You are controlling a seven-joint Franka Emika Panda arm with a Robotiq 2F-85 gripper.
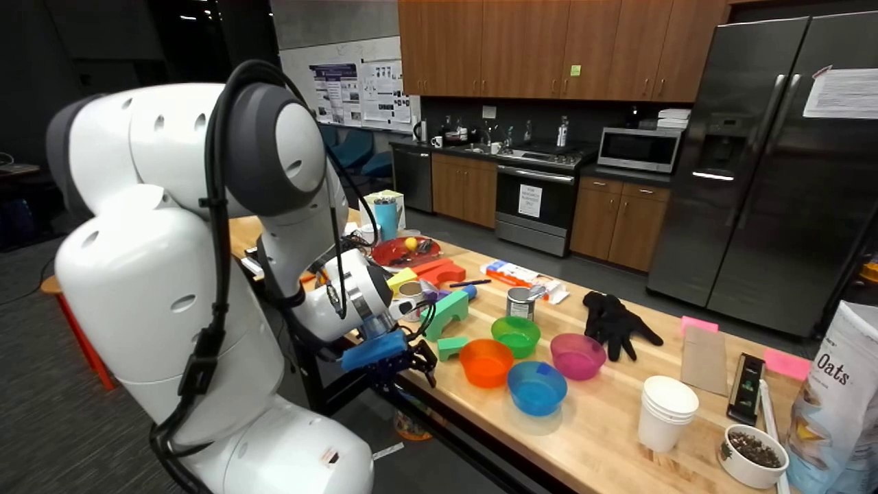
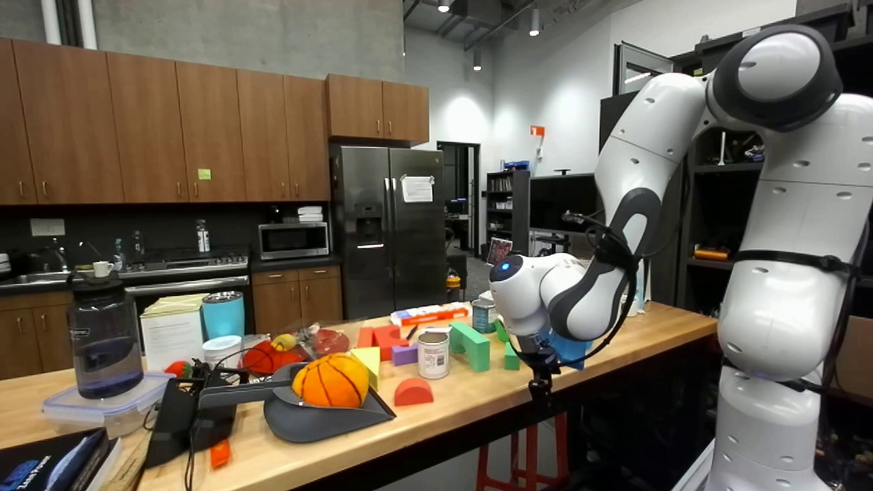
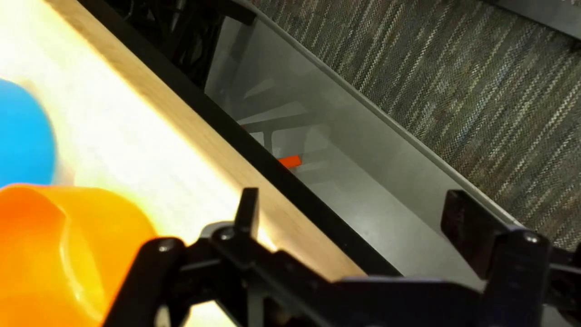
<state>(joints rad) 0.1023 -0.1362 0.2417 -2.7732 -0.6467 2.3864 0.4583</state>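
My gripper [image 3: 352, 200] is open with nothing between its fingers. It hangs at the front edge of the wooden table, partly past it, and also shows in both exterior views [image 1: 420, 363] [image 2: 541, 385]. The orange bowl [image 1: 486, 370] is the nearest bowl and sits left of the fingers in the wrist view [image 3: 109, 222]. A blue bowl [image 1: 537, 392] stands beside it, cut off in the wrist view [image 3: 22, 136]. A green bowl [image 1: 516, 335] and a pink bowl [image 1: 578, 357] stand behind. Green arch blocks [image 1: 447, 314] lie close to the gripper.
The table [image 1: 590, 432] also bears an open can [image 2: 434, 354], a second can [image 1: 520, 305], a black glove [image 1: 614, 322], white cups [image 1: 665, 415], a small bowl [image 1: 751, 470] and an oats bag [image 1: 833, 405]. A dustpan [image 2: 293, 416] holds an orange ball [image 2: 333, 380].
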